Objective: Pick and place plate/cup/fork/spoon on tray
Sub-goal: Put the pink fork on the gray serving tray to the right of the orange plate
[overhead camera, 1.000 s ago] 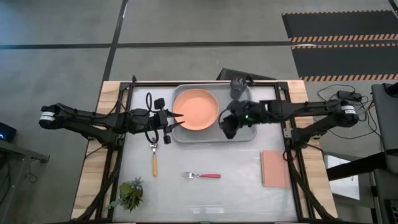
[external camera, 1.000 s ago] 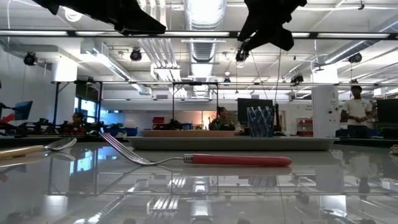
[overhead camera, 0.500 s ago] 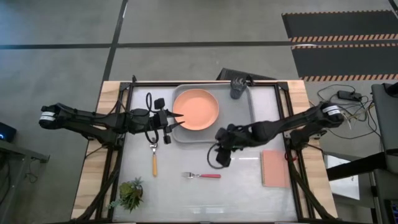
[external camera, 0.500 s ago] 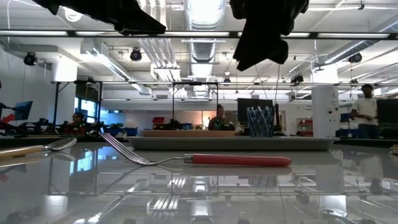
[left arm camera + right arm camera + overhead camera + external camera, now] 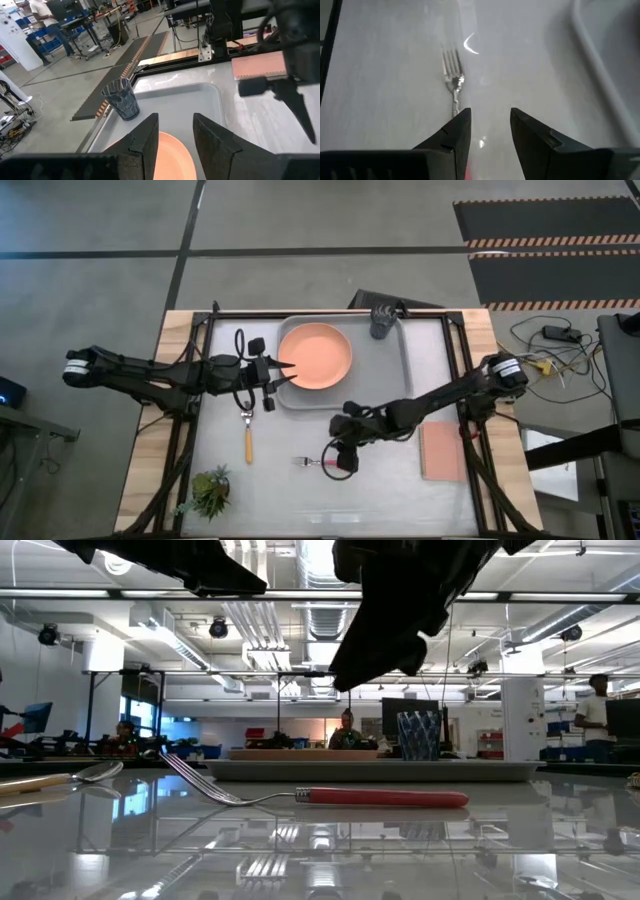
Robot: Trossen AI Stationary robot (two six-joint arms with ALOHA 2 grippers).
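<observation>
The salmon-orange plate (image 5: pixel 314 355) lies on the light grey tray (image 5: pixel 400 380). The dark blue-grey cup (image 5: pixel 382 322) stands upright in the tray's far right corner. The fork (image 5: pixel 305 462) lies on the table near the tray's near side, its red-pink handle (image 5: pixel 385 798) partly hidden under my right gripper in the high view. My right gripper (image 5: pixel 340 462) is open and hangs above the fork, clear of it (image 5: pixel 380 650); its wrist view shows the tines (image 5: pixel 452 65). The orange-handled spoon (image 5: pixel 248 438) lies on the table at the left. My left gripper (image 5: pixel 285 370) is open, at the tray's left rim beside the plate.
A flat pink-brown pad (image 5: pixel 441 450) lies at the table's right side. A small green plant (image 5: pixel 210 490) stands at the near left corner. People and workbenches show in the room beyond the table (image 5: pixel 575 720).
My right gripper has left the tray and swung toward the table's near edge and left, coming down until it hangs over the fork's handle. The cup, plate, fork and spoon have stayed where they were.
</observation>
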